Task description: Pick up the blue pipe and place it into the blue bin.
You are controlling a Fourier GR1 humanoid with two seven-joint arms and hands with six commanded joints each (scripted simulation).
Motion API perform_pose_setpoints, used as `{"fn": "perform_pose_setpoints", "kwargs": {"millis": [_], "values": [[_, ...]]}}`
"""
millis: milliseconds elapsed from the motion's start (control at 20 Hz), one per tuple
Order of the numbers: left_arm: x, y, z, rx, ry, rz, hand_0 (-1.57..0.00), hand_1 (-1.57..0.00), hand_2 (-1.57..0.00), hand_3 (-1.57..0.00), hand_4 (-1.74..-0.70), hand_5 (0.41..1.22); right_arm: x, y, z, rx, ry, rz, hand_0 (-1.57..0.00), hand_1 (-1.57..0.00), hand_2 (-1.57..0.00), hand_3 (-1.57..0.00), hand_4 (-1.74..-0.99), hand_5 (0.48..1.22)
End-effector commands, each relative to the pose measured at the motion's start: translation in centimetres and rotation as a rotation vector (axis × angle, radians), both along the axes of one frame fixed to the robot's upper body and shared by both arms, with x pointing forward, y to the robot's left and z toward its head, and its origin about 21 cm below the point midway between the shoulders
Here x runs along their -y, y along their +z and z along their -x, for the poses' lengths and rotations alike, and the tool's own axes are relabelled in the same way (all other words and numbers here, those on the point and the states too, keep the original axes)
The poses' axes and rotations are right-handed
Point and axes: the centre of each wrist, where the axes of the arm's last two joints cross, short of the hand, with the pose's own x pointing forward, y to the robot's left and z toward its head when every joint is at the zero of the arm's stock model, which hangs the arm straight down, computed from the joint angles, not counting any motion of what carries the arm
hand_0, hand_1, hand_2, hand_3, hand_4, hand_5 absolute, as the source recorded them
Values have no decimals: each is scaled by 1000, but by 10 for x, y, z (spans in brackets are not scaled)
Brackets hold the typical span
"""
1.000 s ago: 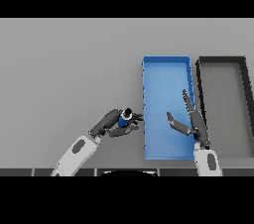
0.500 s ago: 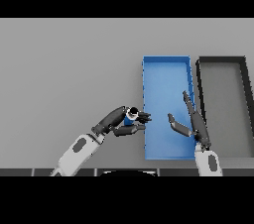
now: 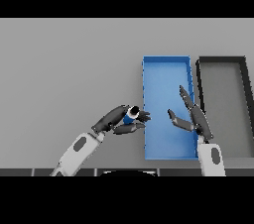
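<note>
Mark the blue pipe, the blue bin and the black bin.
blue pipe [image 3: 132, 113], head view, its pale open end.
blue bin [image 3: 163, 77], head view, bare floor near the far wall.
black bin [image 3: 225, 94], head view, bare grey floor.

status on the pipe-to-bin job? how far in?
Done: the blue pipe is picked up, gripped in the left hand. In hand: it sits just off the left wall of the blue bin, not yet over it. Left: carry it over the wall and release. Right hand is open above the bin; the black bin is unused.
</note>
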Motion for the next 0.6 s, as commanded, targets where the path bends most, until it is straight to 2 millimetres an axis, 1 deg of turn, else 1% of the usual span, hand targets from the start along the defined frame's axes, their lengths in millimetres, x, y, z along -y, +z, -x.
{"fn": "perform_pose_setpoints", "kwargs": {"millis": [0, 50, 100, 150, 200, 250, 300, 450, 500, 550], "values": [[1, -4, 2, -8, -1, -11, -1571, -1571, -1571, -1441, -1730, 1221, 0, 6, -3, 9, 48, -58, 1, 1, 1, 1, -1225, 647], [0, -2, 4, -2, 0, -7, -1571, -1571, -1571, -1441, -1731, 1221, 4, 16, -5, 18, 105, -114, 1, 1, 1, 1, -1231, 620], [2, 0, 2, 1, -6, 1, -1571, -1571, -1571, -1440, -1731, 1221, 5, 27, -7, 10, 155, -149, 1, 1, 1, 1, -1242, 584], [1, -3, 3, 1, -10, 1, -1571, -1571, -1571, -1442, -1731, 1221, 6, 39, -6, 11, 194, -169, 1, 1, 1, 1, -1254, 554], [2, 0, 4, 5, -9, 7, -1571, -1571, -1571, -1443, -1731, 1221, 8, 49, -8, 9, 250, -187, 1, 1, 1, 1, -1271, 537], [4, 2, 4, 5, -15, 0, -1571, -1571, -1571, -1443, -1731, 1221, 6, 60, -10, 1, 315, -205, 1, 1, 1, 1, -1292, 525], [3, 1, 7, 3, -19, 3, -1571, -1571, -1571, -1444, -1731, 1221, 8, 72, -14, -1, 380, -202, 1, 1, 1, 1, -1313, 517], [5, 1, 4, 2, -7, -16, -1571, -1571, -1571, -1442, -1731, 1221, -14, 105, -19, 30, 574, -162, 1, 1, 1, 1, -1335, 507], [2, 1, 1, 5, -2, -24, -1571, -1571, -1571, -1442, -1731, 1221, -17, 116, -22, 33, 620, -148, 1, 1, 1, 1, -1337, 504], [3, 1, 2, 6, -9, -28, -1571, -1571, -1571, -1442, -1730, 1221, -24, 124, -23, 38, 663, -137, 1, 1, 1, 1, -1340, 499]]}}
